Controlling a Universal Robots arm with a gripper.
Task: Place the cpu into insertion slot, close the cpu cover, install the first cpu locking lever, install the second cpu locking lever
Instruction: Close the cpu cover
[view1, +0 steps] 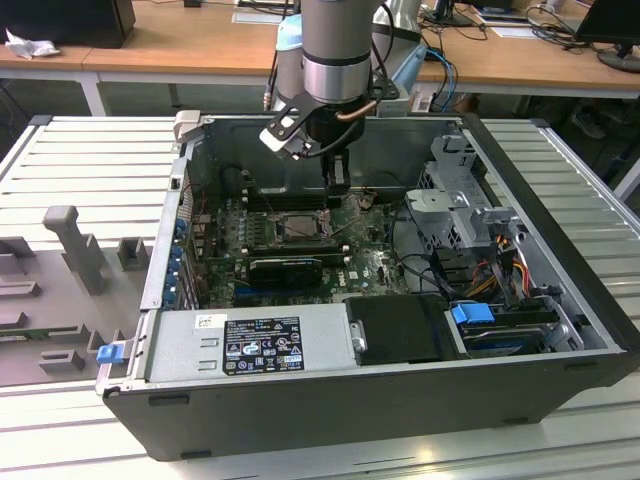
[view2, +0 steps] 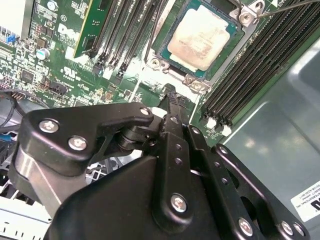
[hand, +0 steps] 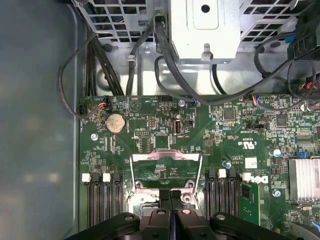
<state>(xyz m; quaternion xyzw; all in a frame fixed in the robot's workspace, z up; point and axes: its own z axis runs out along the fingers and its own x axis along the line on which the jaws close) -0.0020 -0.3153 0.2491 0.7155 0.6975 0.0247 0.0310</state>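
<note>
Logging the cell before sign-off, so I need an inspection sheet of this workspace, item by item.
Surface: grey slatted metal table, carrying the open black computer case.
Job's things: pale silver-grey square cpu lies in the silver-rimmed dark insertion slot; silver sheet-metal cpu cover stands open.
Clutter: grey moulded fixture blocks on the table, exterior view's left.
Gripper: black gripper shut, nothing seen in it, close beside the slot.
Cables: black leads and coloured wires inside the case.
Surroundings: wooden desks behind.
</note>
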